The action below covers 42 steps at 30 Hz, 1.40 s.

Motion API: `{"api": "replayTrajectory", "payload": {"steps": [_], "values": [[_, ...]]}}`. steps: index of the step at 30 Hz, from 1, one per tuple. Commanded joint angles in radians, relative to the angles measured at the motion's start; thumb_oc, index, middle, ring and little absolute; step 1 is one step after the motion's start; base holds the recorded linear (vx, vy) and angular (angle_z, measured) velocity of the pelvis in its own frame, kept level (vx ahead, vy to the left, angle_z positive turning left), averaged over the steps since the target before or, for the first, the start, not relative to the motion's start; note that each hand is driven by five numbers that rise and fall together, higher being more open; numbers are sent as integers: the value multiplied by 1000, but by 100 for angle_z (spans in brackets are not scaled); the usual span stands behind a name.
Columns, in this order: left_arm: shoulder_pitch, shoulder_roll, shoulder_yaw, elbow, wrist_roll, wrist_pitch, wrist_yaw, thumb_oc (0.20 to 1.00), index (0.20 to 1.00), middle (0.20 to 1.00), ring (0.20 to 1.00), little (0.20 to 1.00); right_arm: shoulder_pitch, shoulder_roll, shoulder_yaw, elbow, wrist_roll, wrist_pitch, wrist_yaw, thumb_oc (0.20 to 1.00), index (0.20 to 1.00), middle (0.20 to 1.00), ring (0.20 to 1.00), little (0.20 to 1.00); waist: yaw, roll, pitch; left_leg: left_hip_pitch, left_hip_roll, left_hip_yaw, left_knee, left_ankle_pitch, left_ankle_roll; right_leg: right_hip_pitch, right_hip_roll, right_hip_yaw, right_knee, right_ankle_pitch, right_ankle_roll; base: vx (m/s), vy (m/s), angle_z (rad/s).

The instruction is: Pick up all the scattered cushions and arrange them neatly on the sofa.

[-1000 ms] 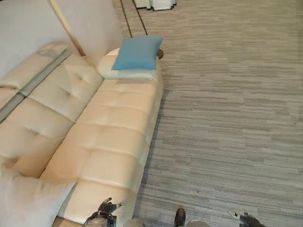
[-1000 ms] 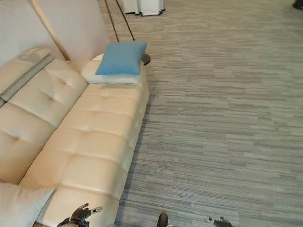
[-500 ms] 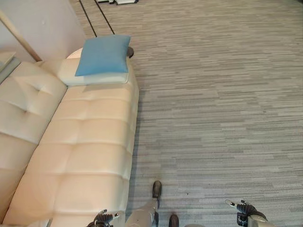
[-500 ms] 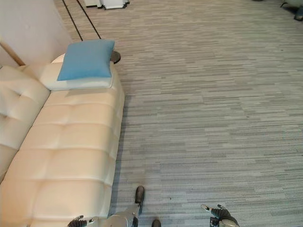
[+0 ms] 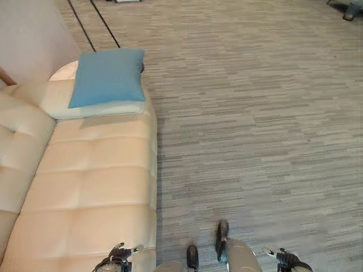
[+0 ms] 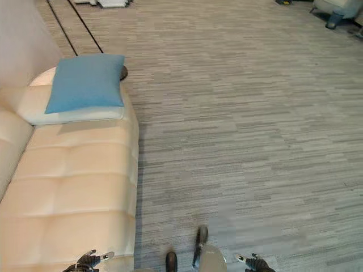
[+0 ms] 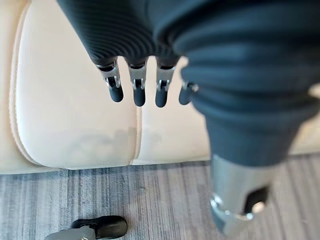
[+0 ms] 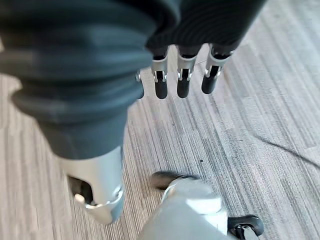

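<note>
A blue cushion (image 5: 108,76) lies on top of a white cushion (image 5: 99,106) at the far end of the cream tufted sofa (image 5: 96,181). My left hand (image 5: 119,262) hangs low at the near end of the sofa, over the seat's front edge. Its fingers (image 7: 136,90) are straight and hold nothing. My right hand (image 5: 285,259) hangs low over the grey carpet, apart from the sofa. Its fingers (image 8: 183,82) are relaxed and also hold nothing.
A dark round base (image 6: 123,72) sits on the floor just behind the blue cushion. Two black poles stand upright by the pale wall (image 5: 28,34). Striped grey carpet (image 5: 255,124) stretches to the right of the sofa. A grey object (image 6: 334,11) stands at the far right.
The camera has swung right, so the sofa now sits further left and more carpet shows. The white cushion at the near left has left the view. Both hands stay low and empty.
</note>
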State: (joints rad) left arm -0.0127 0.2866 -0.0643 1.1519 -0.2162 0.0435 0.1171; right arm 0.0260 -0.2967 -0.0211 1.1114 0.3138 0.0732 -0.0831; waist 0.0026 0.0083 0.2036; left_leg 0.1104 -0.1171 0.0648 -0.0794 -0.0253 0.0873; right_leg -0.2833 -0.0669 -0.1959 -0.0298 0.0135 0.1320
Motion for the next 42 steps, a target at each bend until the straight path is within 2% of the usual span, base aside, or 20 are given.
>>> {"api": "replayTrajectory", "payload": {"steps": [1, 5, 6, 7, 9, 10, 14, 16, 19, 21, 23, 27, 30, 31, 32, 34, 35, 37, 39, 42], "values": [[1, 20, 13, -19, 14, -14, -10, 1000, 1000, 1000, 1000, 1000, 4, -55, -28, 33, -4, -8, -11, 1000, 1000, 1000, 1000, 1000, -18, 1, 3, 105, 45, -31, -6, -95, -72, 69, 39, 4, -52, 99, 32, 387, -115, 28], [9, 7, 2, -18, 15, -12, -11, 1000, 1000, 1000, 1000, 1000, 18, -61, -31, 55, 6, -9, -7, 1000, 1000, 1000, 1000, 1000, -28, 10, -32, 114, 70, -43, 115, -93, -99, 107, 47, 9, 0, 84, -3, 560, -194, 56], [9, 3, -1, -16, -10, -9, -13, 1000, 1000, 1000, 1000, 1000, 14, -67, -24, 69, 9, -9, -5, 1000, 1000, 1000, 1000, 1000, -32, 23, -42, 94, 97, -52, 244, -7, -136, 139, 63, 1, 41, 44, -38, 582, -267, 31], [8, 3, -1, -16, -10, -9, -13, 1000, 1000, 1000, 1000, 1000, 13, -66, -24, 69, 9, -9, -5, 1000, 1000, 1000, 1000, 1000, -32, 22, -43, 91, 96, -53, 246, -7, -135, 138, 62, 2, 39, 46, -38, 556, -284, 41], [16, 1, -8, -20, -17, -9, -16, 1000, 1000, 1000, 1000, 1000, 16, -69, -23, 60, 23, -10, 1, 1000, 1000, 1000, 1000, 1000, -25, 19, -45, 34, 108, -61, 409, 92, -155, 189, 76, -1, 35, 15, -64, 466, -290, 36], [16, -2, -14, -25, -30, -6, -19, 1000, 1000, 1000, 1000, 1000, 7, -77, -16, 52, 28, -13, 1, 1000, 1000, 1000, 1000, 1000, -6, 8, -23, -57, 99, -70, 606, 144, -167, 246, 86, 3, 20, -7, -88, 428, -283, 9], [19, -5, -17, -28, -40, -6, -8, 1000, 1000, 1000, 1000, 1000, -9, -86, 6, 49, 14, -5, -4, 1000, 1000, 1000, 1000, 1000, 21, -1, 1, -170, 89, -43, 724, 84, -146, 302, 85, 14, 4, -40, -101, 316, -185, -25], [27, -8, -15, -37, -53, -7, -6, 1000, 1000, 1000, 1000, 1000, -16, -90, 10, 46, 14, 2, -6, 1000, 1000, 1000, 1000, 1000, 35, -13, 8, -271, 76, -12, 697, 30, -130, 332, 67, 9, -3, -45, -97, 277, -111, -22], [47, -8, -8, -55, -61, -6, -5, 1000, 1000, 1000, 1000, 1000, -22, -90, 20, 38, 7, 5, -9, 1000, 1000, 1000, 1000, 1000, 58, -24, -1, -305, 52, 12, 455, -5, -109, 383, 52, 9, -32, -57, -82, 365, -33, -32], [54, -13, -10, -57, -54, 1, -5, 1000, 1000, 1000, 1000, 1000, -21, -91, 30, 25, -3, 2, -12, 1000, 1000, 1000, 1000, 1000, 58, -2, -22, -265, 64, -4, 48, 115, -125, 434, 76, 0, -46, -88, -76, 519, 17, -32], [53, -12, -10, -54, -51, 4, -5, 1000, 1000, 1000, 1000, 1000, -18, -91, 30, 20, -3, 0, -15, 1000, 1000, 1000, 1000, 1000, 53, 4, -21, -275, 66, -6, -8, 129, -136, 446, 82, -7, -42, -99, -78, 353, 30, 13], [65, -14, -4, -36, -39, 11, -4, 1000, 1000, 1000, 1000, 1000, -11, -89, 26, 16, -14, 3, -14, 1000, 1000, 1000, 1000, 1000, 43, 5, -36, -323, 84, 58, -8, 147, -165, 527, 85, -5, -33, -139, -74, 485, 106, 19], [77, -16, 11, -10, -43, 11, -8, 1000, 1000, 1000, 1000, 1000, -1, -73, 22, 31, -24, 4, -3, 1000, 1000, 1000, 1000, 1000, 52, -14, -80, -281, 64, 71, -8, 161, -117, 559, 39, -18, 22, -153, -39, 699, 241, -11], [80, -13, 19, 9, -40, 13, -11, 1000, 1000, 1000, 1000, 1000, 7, -54, 16, 40, -25, 4, 7, 1000, 1000, 1000, 1000, 1000, 57, -41, -95, -236, 32, 70, -8, 123, -73, 506, -21, -14, 243, -57, 5, 613, 254, 3], [79, -13, 19, 9, -40, 13, -11, 1000, 1000, 1000, 1000, 1000, 7, -54, 16, 40, -25, 4, 7, 1000, 1000, 1000, 1000, 1000, 56, -40, -97, -239, 33, 70, -8, 124, -73, 502, -20, -14, 245, -57, 4, 587, 292, 11], [78, -5, 25, 1, -51, 14, -8, 1000, 1000, 1000, 1000, 1000, -1, -47, 24, 37, -29, 3, 10, 1000, 1000, 1000, 1000, 1000, 59, -48, -78, -203, 23, 78, -8, 89, -47, 375, -65, -1, 516, 73, 38, 213, 169, 8], [78, -5, 25, 1, -51, 14, -8, 1000, 1000, 1000, 1000, 1000, -1, -47, 24, 37, -29, 3, 10, 1000, 1000, 1000, 1000, 1000, 60, -48, -79, -204, 23, 78, -8, 89, -47, 374, -65, 0, 516, 73, 38, 300, 214, -7], [67, 4, 17, -8, -60, 19, -7, 1000, 1000, 1000, 1000, 1000, 0, -38, 24, 39, -24, 8, 9, 1000, 1000, 1000, 1000, 1000, 44, -38, -44, -106, 1, 67, -8, 30, -10, 277, -133, -28, 717, 164, 26, 452, 276, 23], [55, 8, 13, -11, -60, 20, -8, 1000, 1000, 1000, 1000, 1000, 4, -31, 23, 39, -27, 10, 7, 1000, 1000, 1000, 1000, 1000, 41, -17, -27, -65, 8, 51, -8, 4, 1, 205, -155, -54, 722, 112, 2, 349, 164, 80], [41, 9, 8, -14, -61, 17, -8, 1000, 1000, 1000, 1000, 1000, 10, -27, 28, 42, -25, 11, 8, 1000, 1000, 1000, 1000, 1000, 36, 5, -7, -32, 23, 23, -8, -1, -5, 136, -117, -57, 641, 31, -20, 257, 13, 50]]}}
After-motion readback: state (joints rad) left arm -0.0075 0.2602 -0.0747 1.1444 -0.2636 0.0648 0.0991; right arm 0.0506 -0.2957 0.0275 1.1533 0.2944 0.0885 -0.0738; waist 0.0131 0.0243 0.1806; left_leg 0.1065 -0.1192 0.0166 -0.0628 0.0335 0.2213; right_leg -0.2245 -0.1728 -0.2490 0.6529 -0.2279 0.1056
